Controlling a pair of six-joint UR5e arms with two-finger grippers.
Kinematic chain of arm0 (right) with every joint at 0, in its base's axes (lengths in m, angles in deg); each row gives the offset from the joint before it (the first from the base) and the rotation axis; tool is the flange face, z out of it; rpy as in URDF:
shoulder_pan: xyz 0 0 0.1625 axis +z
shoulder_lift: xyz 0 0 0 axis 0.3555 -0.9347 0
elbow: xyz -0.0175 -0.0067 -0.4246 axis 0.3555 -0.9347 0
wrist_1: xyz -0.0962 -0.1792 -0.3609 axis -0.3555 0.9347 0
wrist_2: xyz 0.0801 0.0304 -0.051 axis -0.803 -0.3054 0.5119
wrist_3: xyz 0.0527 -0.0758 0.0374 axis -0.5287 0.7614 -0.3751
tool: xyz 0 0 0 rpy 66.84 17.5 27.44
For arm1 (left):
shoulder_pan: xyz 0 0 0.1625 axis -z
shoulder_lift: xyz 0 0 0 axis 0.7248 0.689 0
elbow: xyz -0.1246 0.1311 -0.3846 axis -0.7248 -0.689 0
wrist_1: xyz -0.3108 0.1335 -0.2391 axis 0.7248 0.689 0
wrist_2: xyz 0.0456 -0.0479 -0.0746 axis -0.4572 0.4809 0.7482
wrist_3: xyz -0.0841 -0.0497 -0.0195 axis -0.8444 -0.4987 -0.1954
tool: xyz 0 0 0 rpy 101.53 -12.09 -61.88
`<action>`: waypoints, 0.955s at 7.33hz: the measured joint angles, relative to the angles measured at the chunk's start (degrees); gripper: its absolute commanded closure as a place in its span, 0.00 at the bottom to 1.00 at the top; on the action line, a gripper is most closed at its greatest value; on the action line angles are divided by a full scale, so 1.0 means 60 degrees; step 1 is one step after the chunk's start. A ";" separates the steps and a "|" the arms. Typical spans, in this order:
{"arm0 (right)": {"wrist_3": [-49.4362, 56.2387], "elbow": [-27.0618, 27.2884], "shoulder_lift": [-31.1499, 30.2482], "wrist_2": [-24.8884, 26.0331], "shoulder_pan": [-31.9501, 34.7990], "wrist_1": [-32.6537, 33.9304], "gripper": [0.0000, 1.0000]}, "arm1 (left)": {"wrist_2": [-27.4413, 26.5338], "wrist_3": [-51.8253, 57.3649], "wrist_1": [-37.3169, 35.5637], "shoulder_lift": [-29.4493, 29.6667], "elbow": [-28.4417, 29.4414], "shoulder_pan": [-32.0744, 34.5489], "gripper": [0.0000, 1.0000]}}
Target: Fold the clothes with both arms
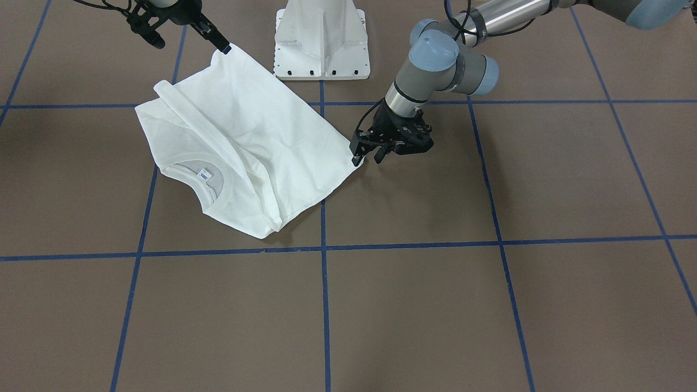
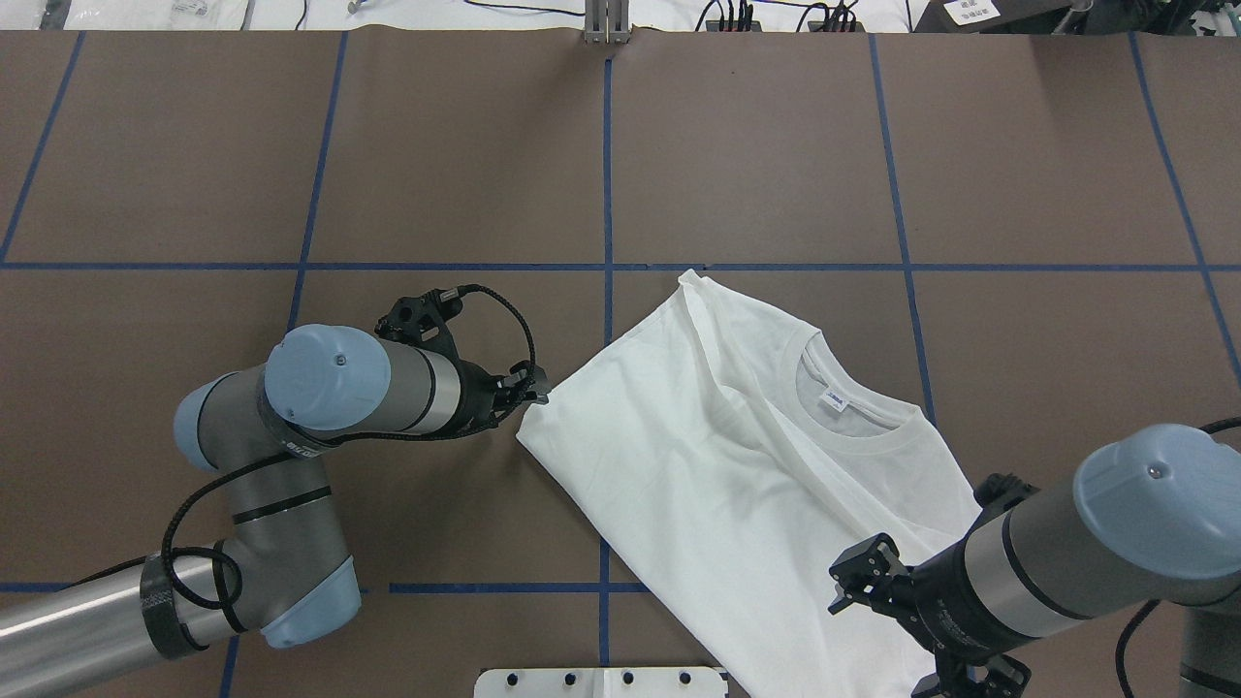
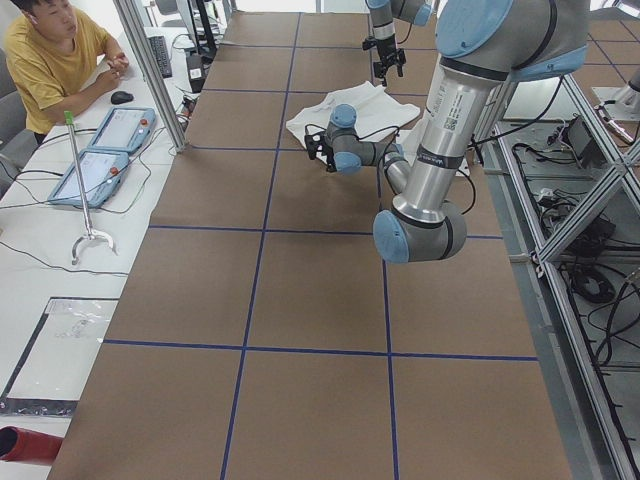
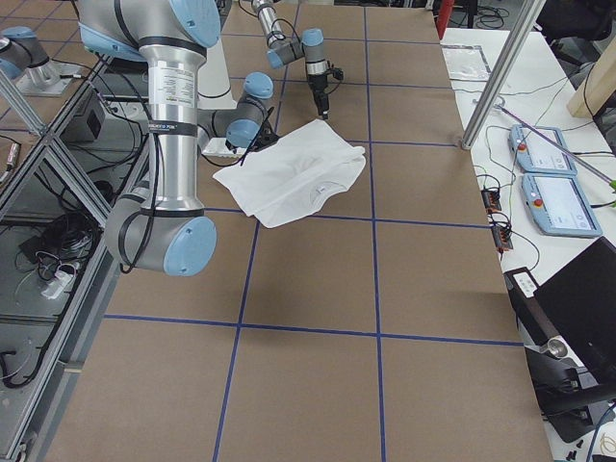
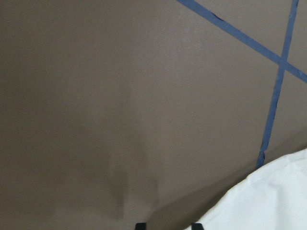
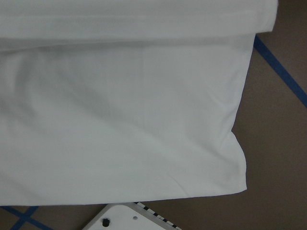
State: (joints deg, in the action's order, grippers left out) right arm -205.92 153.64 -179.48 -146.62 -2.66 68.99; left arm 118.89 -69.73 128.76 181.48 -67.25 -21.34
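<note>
The white T-shirt (image 1: 261,125) lies folded lengthwise on the brown table, with its ribbed neck and small label (image 1: 204,174) facing up. No black print shows. It also shows in the overhead view (image 2: 698,456). My left gripper (image 1: 367,159) is low at the shirt's hem corner. Its jaws are slightly apart with bare table between them, and the corner (image 5: 278,201) lies just beside one finger. My right gripper (image 1: 191,46) is wide open well above the shirt, with no fingertip at the cloth. The right wrist view shows the flat shirt (image 6: 120,120) and no fingers.
The white metal pedestal base (image 1: 321,43) stands right behind the shirt's hem, between the two arms. Blue tape lines (image 1: 324,250) grid the table. An operator (image 3: 60,60) sits at a side desk with teach pendants (image 3: 100,150).
</note>
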 measured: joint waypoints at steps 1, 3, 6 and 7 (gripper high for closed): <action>0.0007 -0.0021 0.0065 -0.0003 0.0158 0.0001 0.00 | 0.0006 -0.0006 0.0010 -0.0001 0.0021 -0.0064 0.38; 0.0012 -0.0042 0.0121 -0.0005 0.0285 0.0001 0.00 | 0.0017 -0.0032 0.0006 0.0073 0.0027 -0.0153 0.65; 0.0012 -0.0054 0.0129 -0.0005 0.0370 0.0001 0.00 | 0.0015 -0.0049 -0.0044 0.0112 0.0015 -0.0438 1.00; 0.0012 -0.0060 0.0129 -0.0005 0.0379 0.0001 0.00 | 0.0012 -0.0040 -0.0048 0.0101 -0.0029 -0.0491 1.00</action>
State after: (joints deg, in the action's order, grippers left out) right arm -205.85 153.28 -178.70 -146.65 -0.39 69.00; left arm 118.96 -69.97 128.47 182.08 -67.42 -24.29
